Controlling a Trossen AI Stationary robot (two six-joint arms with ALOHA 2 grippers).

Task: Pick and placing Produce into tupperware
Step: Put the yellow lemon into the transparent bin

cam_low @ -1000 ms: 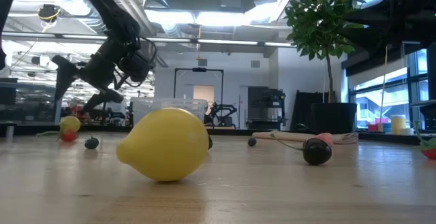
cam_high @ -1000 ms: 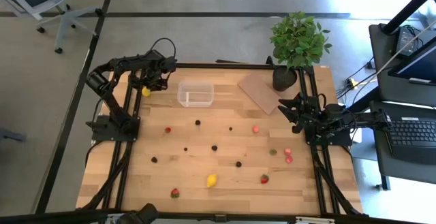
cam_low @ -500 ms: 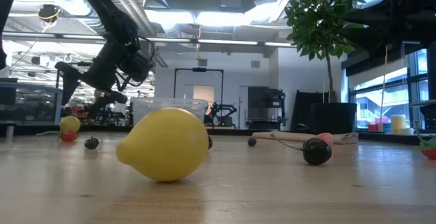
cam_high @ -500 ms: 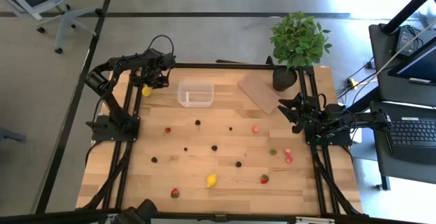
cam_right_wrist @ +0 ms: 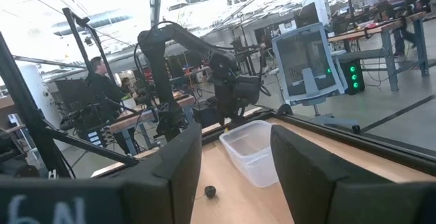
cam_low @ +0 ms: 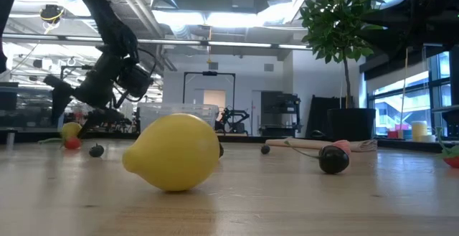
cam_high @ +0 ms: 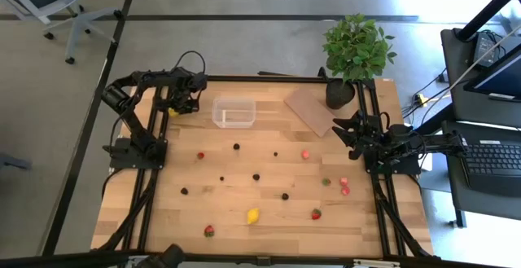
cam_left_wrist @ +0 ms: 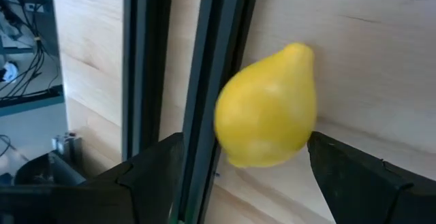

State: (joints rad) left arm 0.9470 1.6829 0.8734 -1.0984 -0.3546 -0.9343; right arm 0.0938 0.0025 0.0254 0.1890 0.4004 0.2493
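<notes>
A yellow lemon [cam_left_wrist: 269,108] lies on the wooden table at the far left, right beside the black rail [cam_left_wrist: 211,81]. My left gripper [cam_left_wrist: 245,146] hangs open just above it, slanting down, one finger on each side; I see no touch. In the high view the gripper [cam_high: 177,105] partly covers this lemon [cam_high: 172,112]. The clear tupperware [cam_high: 234,112] stands a little to its right. Strawberries [cam_high: 305,154], dark berries [cam_high: 256,177] and a second lemon [cam_high: 252,216] lie scattered over the table. My right gripper [cam_high: 346,129] waits open at the right edge.
A potted plant [cam_high: 356,52] and a flat brown board [cam_high: 313,109] stand at the far right. Black rails run along the left [cam_high: 151,162] and right [cam_high: 381,195] sides. In the low view the second lemon [cam_low: 172,152] fills the foreground.
My left gripper has sunk toward the lemon at the far left; its fingers now stand either side of the lemon. The lemon has kept its place.
</notes>
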